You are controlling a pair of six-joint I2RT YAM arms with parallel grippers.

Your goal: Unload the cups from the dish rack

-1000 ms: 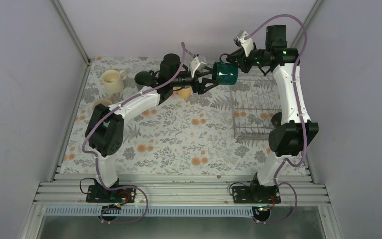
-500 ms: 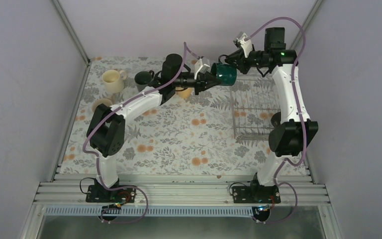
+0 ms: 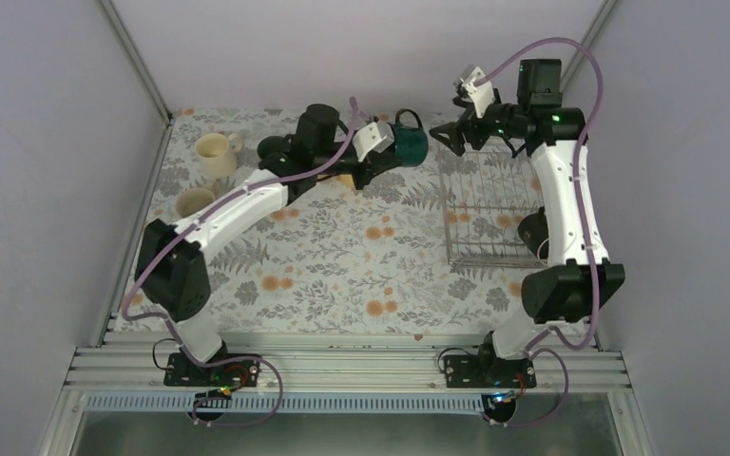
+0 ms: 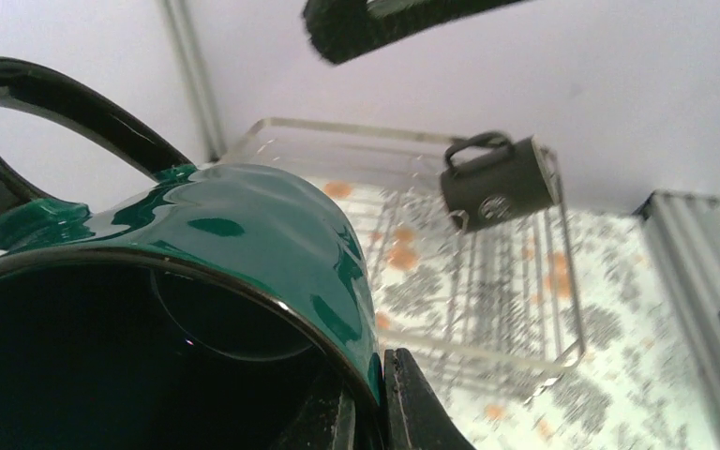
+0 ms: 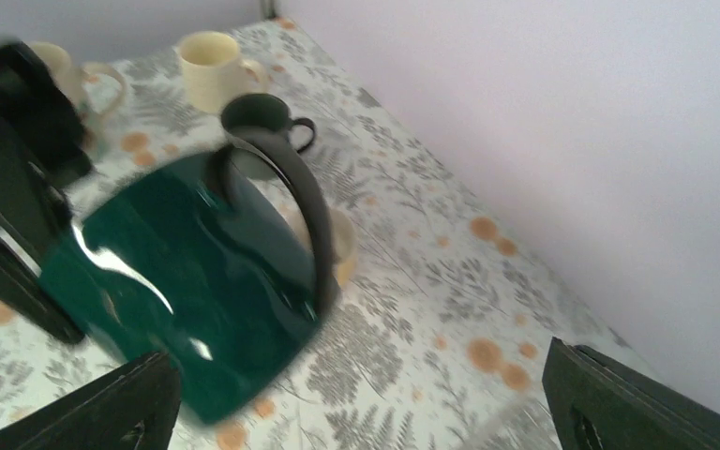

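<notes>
Teal mug (image 3: 407,142): glossy green, handle black. Far-left mug (image 3: 214,152) recorded cream. Tablecloth (image 3: 342,256): white w/ grey ferns, orange blooms. Rack mug (image 4: 499,180) noted dark, poss. black.

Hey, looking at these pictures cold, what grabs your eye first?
The dark teal-green mug hangs in mid-air near the far edge of the table, clamped by its rim in the left pincer. The right pincer stands wide open right beside it, above the far end of the wire dish rack. One dark mug lies in the rack, and other cups cluster at far left.
</notes>
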